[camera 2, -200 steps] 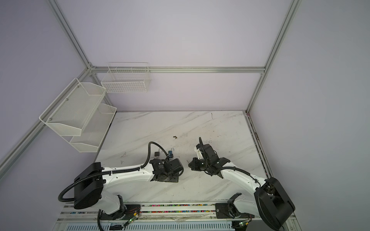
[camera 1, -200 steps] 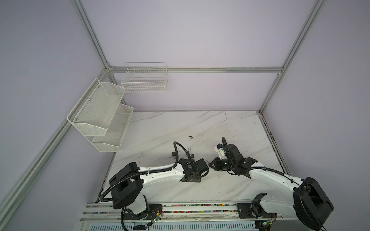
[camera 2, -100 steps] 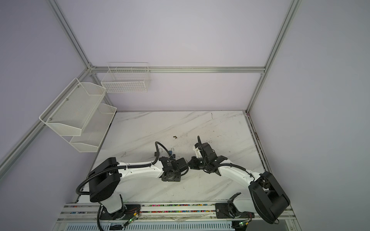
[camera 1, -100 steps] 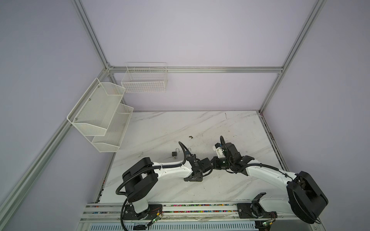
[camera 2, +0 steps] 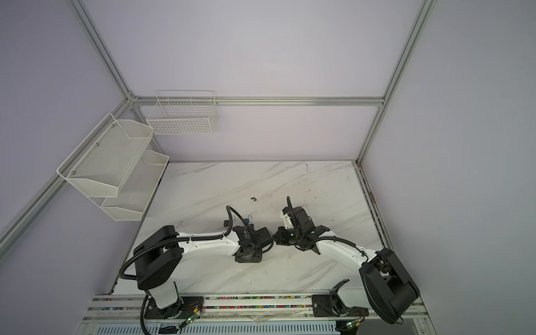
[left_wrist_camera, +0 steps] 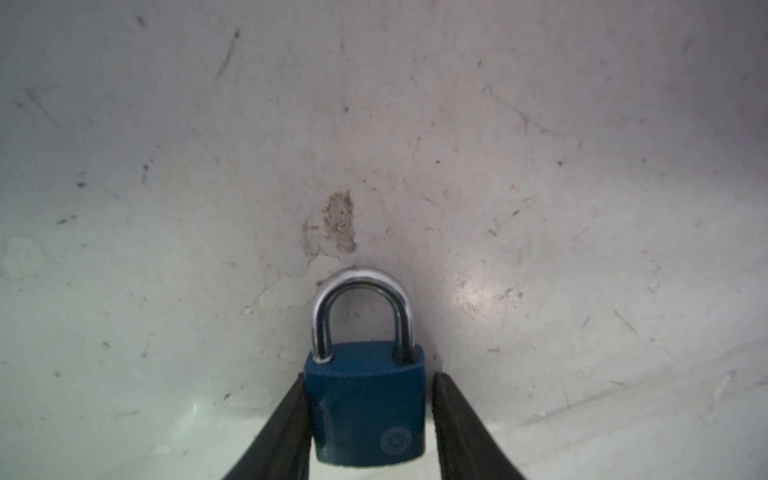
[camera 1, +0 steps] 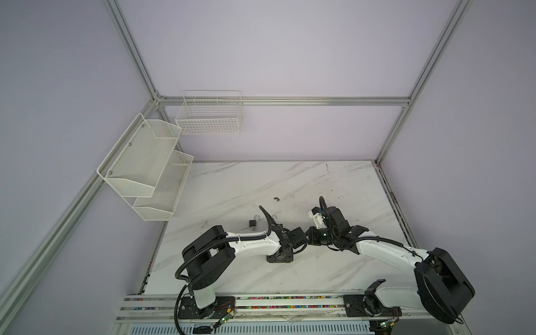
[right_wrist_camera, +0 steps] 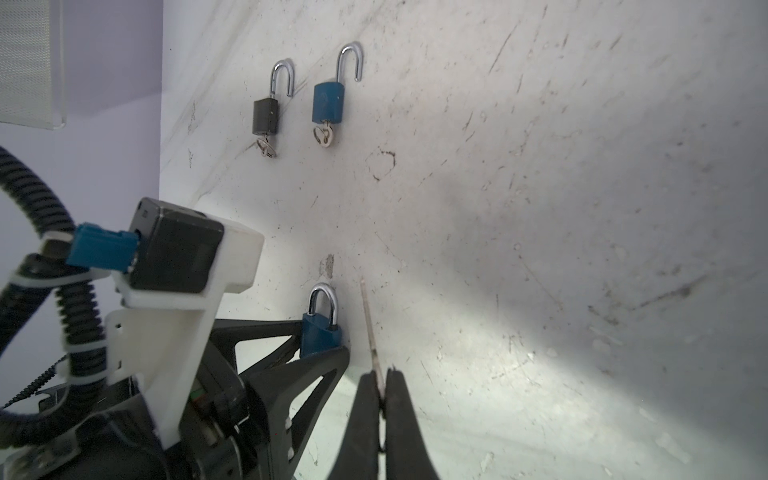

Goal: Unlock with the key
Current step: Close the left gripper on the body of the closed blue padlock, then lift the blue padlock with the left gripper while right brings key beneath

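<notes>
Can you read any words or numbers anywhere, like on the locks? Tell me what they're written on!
Shut blue padlock: a round stamped badge low on its body, too faint to read.
Open blue padlock and black padlock: no writing shows.
Key: seen edge-on, nothing readable.
Nowhere else are there words or numbers.

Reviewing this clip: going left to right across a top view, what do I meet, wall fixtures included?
Two-tier mesh shelf → wire basket → black padlock → left gripper → right gripper, pinching the key.
</notes>
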Controlling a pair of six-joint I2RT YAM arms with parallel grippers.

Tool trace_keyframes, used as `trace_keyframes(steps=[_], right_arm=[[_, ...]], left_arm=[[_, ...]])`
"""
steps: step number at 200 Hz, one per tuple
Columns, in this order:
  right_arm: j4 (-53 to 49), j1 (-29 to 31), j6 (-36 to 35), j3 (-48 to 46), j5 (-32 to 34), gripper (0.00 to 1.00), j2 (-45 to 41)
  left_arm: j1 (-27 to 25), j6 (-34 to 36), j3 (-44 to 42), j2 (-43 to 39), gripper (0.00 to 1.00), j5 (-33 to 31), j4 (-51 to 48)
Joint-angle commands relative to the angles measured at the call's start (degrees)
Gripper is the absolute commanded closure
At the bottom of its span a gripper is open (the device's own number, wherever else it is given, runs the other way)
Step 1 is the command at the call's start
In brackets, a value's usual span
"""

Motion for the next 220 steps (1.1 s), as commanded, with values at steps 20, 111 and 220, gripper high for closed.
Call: trace_keyframes(steps=[20,111,220], right_arm=[[0.6,-0.5,-1.2,-0.3,-0.4,1.0,-0.6],[-4.8,-0.4,-0.9,1.0,3.2,1.0,-5.7],[5.9,16.0,9.5,4.6,17.7,1.0,-9.5]], left_arm=[[1.2,-0.7,1.6,1.3,0.59,2.3,2.0],[3.4,-7.3,1.0,-8.6,0.84,-4.7,2.3],[8.4,-16.0,2.2,-23.3,0.97,-12.7,15.5]])
